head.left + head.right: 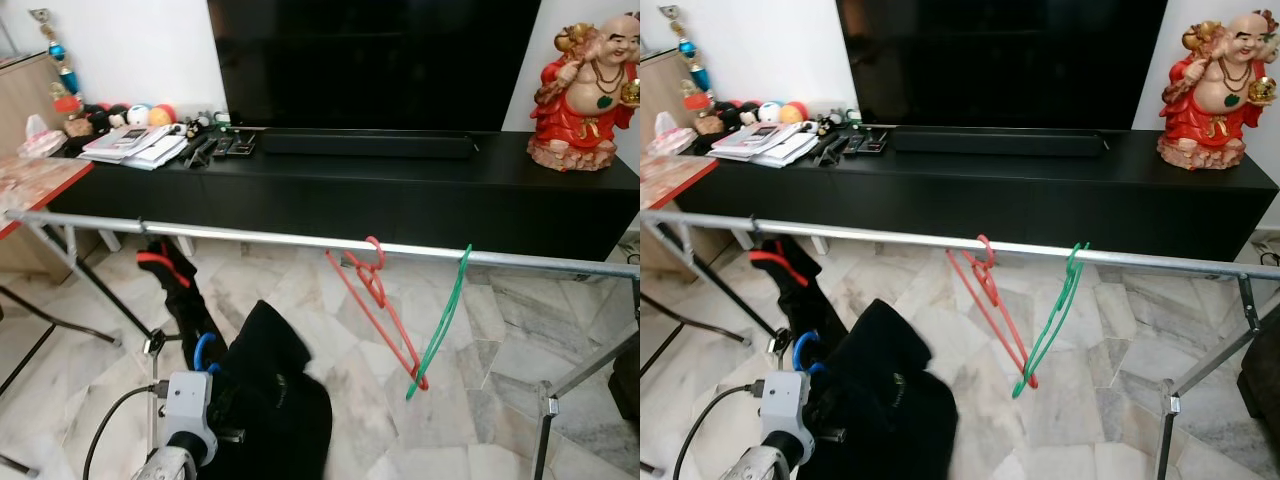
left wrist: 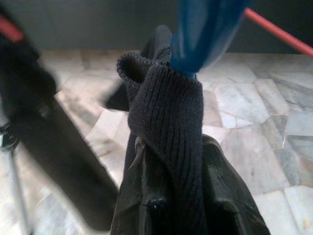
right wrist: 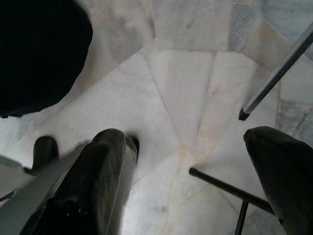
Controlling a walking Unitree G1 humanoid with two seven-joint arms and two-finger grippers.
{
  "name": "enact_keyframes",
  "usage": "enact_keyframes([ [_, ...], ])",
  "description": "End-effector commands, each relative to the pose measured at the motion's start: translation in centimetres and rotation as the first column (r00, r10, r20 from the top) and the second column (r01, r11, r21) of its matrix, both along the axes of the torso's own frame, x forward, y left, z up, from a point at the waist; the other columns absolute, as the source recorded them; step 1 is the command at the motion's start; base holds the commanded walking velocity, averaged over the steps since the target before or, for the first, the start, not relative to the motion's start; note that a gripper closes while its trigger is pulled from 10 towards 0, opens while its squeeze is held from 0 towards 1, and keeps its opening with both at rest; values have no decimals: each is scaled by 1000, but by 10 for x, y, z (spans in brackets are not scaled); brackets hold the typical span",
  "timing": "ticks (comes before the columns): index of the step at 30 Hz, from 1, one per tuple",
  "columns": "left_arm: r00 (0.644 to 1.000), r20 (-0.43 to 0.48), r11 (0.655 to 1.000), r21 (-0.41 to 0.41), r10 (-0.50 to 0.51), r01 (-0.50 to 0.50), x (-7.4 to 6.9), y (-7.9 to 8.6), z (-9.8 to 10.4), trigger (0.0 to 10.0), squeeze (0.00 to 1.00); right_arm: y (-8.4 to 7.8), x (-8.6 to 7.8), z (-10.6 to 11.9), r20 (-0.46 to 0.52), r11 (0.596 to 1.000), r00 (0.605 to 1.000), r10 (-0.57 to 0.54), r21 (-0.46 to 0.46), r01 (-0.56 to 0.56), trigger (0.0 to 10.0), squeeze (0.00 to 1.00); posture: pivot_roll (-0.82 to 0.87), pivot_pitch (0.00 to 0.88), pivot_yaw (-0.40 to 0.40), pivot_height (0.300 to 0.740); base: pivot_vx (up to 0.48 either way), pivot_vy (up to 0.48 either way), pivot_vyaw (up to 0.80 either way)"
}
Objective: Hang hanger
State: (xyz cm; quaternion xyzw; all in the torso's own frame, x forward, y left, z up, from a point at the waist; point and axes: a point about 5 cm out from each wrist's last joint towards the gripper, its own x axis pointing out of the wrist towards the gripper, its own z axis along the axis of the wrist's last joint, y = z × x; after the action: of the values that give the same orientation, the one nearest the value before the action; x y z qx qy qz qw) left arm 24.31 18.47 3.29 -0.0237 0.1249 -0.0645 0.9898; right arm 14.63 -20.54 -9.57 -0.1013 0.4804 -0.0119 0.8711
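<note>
Left eye view: silver rail (image 1: 250, 236) running across the frame in front of a black TV cabinet (image 1: 400, 190). Red hanger (image 1: 378, 300) and green hanger (image 1: 440, 325) already hooked on the rail, right of centre, touching at their lower ends. Left arm low in the frame, carrying a blue hanger (image 1: 203, 350) with a black garment (image 1: 265, 400) draped over it; hook well below the rail. Another black and red item (image 1: 165, 272) hanging off the rail further left.

Right eye view: same layout. Bare stretch of rail between that black and red item and the red hanger, judged the best spot for the hook.

Left wrist view: left gripper (image 2: 183, 210) clenched on the black ribbed knit, blue hanger blurred just above the fingers (image 2: 227, 210). Grip appears to be on cloth wrapped over the hanger, so slipping is a risk.

Right wrist view: right gripper (image 3: 195, 171) released, fingers (image 3: 105, 166) spread wide over marble floor (image 3: 186, 98), holding nothing; rack legs nearby.

To do the step well: raise the load above the rail, keep the hook opening facing the bar, lower gently, confirm seating before letting go. Avoid knocking the red hanger.
</note>
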Motion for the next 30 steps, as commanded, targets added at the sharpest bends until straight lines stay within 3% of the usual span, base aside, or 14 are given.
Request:
enact_keyframes([
  [1, 999, 32, 1000, -9, -5, 5, 3, -2, 6, 10000, 0, -3, -2, 0, -6, 1000, 1000, -7, -8, 7, 10000, 0, -17, 18, 45, 740, 364, 0, 0],
  [10, 999, 33, 1000, 1, -3, 3, 4, -2, 7, 10000, 0, -2, -2, 0, -8, 1000, 1000, -6, -7, 6, 10000, 0, -13, 22, 43, 740, 367, 0, 0],
  [13, 999, 31, 999, 38, -25, 24, 3, -3, 5, 10000, 0, -2, -2, 0, -8, 1000, 1000, -6, -7, 6, 10000, 0, -13, 23, 44, 740, 309, 0, 0],
  [24, 998, 52, 998, 42, -47, 45, 12, -5, 12, 10000, 0, -2, -1, 0, -6, 1000, 1000, -6, -6, 6, 10000, 0, -10, 27, 42, 740, 0, 0, 0],
  [30, 976, 69, 977, 69, -207, 203, 21, -15, 22, 10000, 0, -1, -1, 0, -5, 1000, 1000, -5, -6, 5, 10000, 0, -11, 26, 41, 740, 0, 0, 0],
])
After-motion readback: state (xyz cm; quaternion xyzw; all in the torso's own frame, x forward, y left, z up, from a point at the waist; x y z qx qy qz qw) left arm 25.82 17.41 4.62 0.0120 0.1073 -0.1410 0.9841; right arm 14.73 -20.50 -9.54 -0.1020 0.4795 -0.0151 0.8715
